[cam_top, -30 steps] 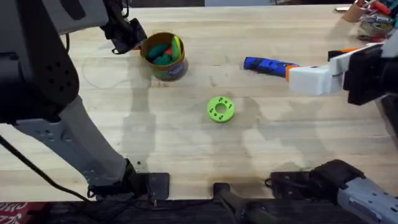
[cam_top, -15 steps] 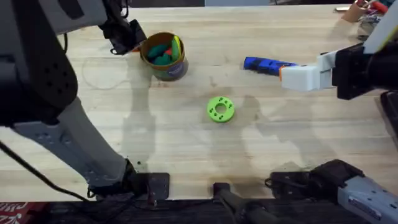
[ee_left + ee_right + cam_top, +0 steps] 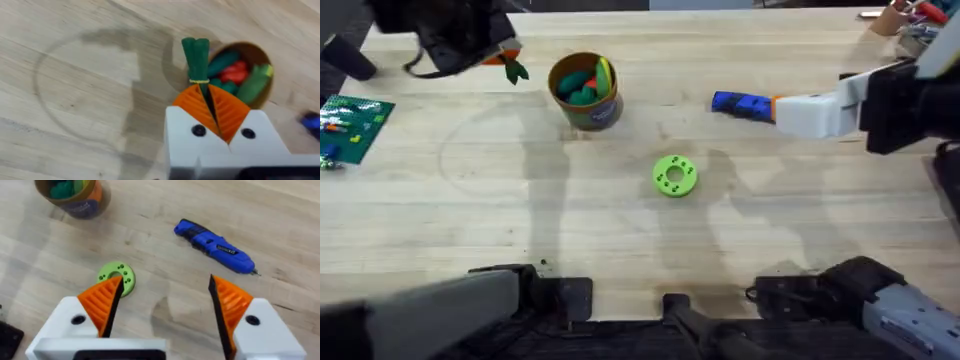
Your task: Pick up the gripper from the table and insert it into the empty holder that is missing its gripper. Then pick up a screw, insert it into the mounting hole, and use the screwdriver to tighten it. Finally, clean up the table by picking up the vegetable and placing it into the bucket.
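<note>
My left gripper (image 3: 506, 64) hangs over the table (image 3: 620, 250) to the left of the bucket (image 3: 592, 112). In the left wrist view that left gripper (image 3: 210, 107) is shut on the green stalk of a vegetable (image 3: 196, 56), with the bucket (image 3: 250, 46) just beyond, holding several toy vegetables. The blue screwdriver (image 3: 740, 103) lies right of the bucket, and my right gripper (image 3: 790, 110) hovers at its right end. In the right wrist view the right gripper (image 3: 167, 305) is open above bare wood near the screwdriver (image 3: 215, 246). The loose gripper, holder and screw are out of view.
A flat green disc with holes (image 3: 674, 175) lies mid-table, also seen as the green disc (image 3: 116, 277) by my right fingers. A green board with small coloured parts (image 3: 355, 125) sits at the left edge. Clutter stands at the far right corner (image 3: 920, 25).
The left arm has swung up and to the left, away from the bucket's rim, uncovering the green board. The right gripper shifted slightly along the screwdriver.
</note>
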